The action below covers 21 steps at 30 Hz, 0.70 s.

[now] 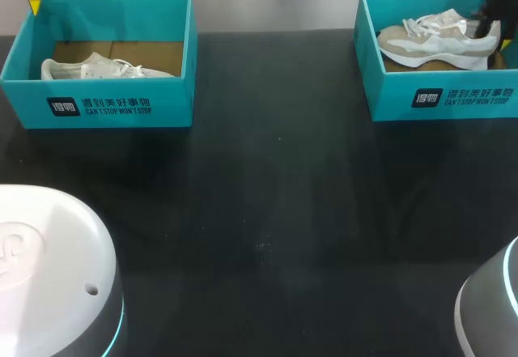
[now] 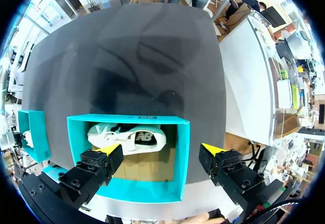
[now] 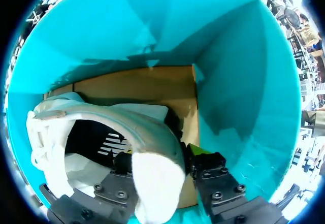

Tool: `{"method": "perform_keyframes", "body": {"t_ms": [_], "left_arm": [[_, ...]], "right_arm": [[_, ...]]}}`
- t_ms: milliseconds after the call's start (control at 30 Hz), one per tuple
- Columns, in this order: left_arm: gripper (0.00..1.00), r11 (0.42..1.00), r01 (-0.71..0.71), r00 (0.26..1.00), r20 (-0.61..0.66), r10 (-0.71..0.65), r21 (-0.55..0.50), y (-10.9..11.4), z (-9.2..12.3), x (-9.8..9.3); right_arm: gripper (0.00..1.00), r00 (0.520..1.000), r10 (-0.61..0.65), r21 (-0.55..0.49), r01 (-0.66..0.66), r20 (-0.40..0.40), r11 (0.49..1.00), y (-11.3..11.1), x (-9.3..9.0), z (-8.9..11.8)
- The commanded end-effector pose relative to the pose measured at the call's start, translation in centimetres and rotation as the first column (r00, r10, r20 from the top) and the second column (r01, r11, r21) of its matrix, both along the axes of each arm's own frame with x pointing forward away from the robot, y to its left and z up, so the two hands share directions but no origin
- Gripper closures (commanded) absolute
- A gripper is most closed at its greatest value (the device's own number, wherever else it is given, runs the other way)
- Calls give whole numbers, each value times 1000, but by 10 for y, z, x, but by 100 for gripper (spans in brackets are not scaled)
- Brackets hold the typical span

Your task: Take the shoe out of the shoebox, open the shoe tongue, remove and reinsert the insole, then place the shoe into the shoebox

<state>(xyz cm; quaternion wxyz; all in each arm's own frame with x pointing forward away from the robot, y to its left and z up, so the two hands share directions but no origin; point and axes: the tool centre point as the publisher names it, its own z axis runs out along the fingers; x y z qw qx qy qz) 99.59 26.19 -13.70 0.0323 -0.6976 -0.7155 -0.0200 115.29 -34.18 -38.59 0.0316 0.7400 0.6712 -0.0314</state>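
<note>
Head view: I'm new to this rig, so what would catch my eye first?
Two teal shoeboxes stand out: the left shoebox holds a white shoe, the right shoebox a beige shoe. The right claw grips the beige shoe's heel; the left claw hangs open above the left shoebox.

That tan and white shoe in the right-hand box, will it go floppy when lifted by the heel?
Probably not floppy: the shoe has a thick sole and holds its shape. Pinched at the heel by the right gripper, its toe would likely dip. The loose laces may dangle.
</note>
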Motion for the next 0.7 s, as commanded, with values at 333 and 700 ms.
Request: {"method": "perform_keyframes", "body": {"t_ms": [333,700], "left_arm": [[0,1000,1,1000,-1,-1,2,0,1,0],[0,1000,1,1000,-1,-1,2,0,1,0]], "right_arm": [[100,1000,-18,-28,17,-19,999,2,9,4],[100,998,-41,-28,42,40,999,-5,3,28]]}}
